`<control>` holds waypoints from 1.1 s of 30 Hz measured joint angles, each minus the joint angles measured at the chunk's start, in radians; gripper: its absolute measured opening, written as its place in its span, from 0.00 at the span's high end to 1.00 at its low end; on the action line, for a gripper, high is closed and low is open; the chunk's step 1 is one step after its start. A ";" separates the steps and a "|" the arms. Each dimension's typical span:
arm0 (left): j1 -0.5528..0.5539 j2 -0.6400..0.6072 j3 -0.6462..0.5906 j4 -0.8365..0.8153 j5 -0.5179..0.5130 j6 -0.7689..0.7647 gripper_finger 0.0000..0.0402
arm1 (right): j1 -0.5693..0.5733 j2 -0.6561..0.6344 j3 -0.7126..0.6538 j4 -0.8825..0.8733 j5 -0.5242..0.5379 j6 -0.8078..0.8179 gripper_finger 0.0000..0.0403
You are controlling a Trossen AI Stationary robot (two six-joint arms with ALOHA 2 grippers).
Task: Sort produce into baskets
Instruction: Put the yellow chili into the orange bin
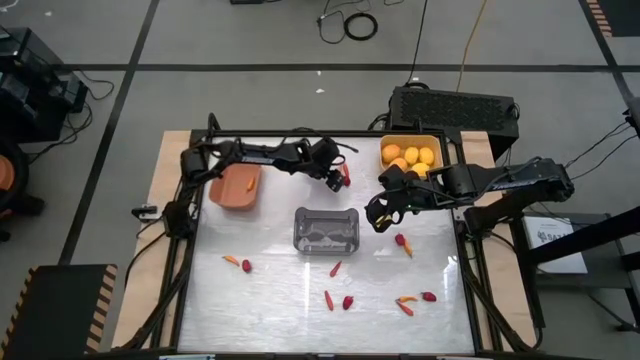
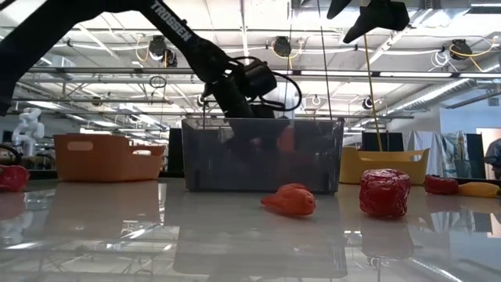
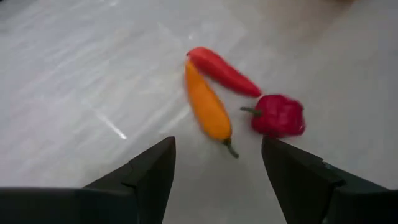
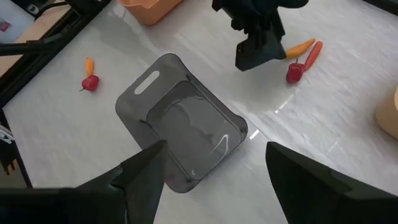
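Three peppers lie together on the table at the far middle: an orange one (image 3: 208, 109), a long red one (image 3: 224, 71) and a round red one (image 3: 280, 115). My left gripper (image 3: 217, 168) hangs open just above and before them (image 1: 337, 180), touching nothing. My right gripper (image 4: 214, 174) stands open in the air (image 1: 378, 217) over the right end of the grey basket (image 1: 326, 230). The terracotta basket (image 1: 236, 186) is at the far left. The yellow basket (image 1: 410, 153), at the far right, holds yellow-orange fruits.
More small red and orange produce lies scattered over the near half of the table (image 1: 335, 268) (image 1: 246, 266) (image 1: 428, 296), with two pieces to the right of the grey basket. A black box (image 1: 455, 105) stands beyond the table's far right corner.
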 joint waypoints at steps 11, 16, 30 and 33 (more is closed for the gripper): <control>-0.049 0.042 -0.001 0.097 -0.087 0.073 0.39 | 0.000 0.000 0.000 -0.010 -0.010 0.007 0.35; -0.056 0.047 0.001 0.094 -0.150 0.072 0.39 | 0.000 0.000 0.000 -0.010 -0.026 0.016 0.35; -0.051 0.069 0.001 0.022 -0.099 0.012 0.39 | 0.000 0.000 0.000 -0.009 -0.028 0.026 0.35; -0.056 0.070 0.002 0.030 -0.115 0.022 0.39 | 0.000 0.000 0.000 -0.008 -0.027 0.026 0.35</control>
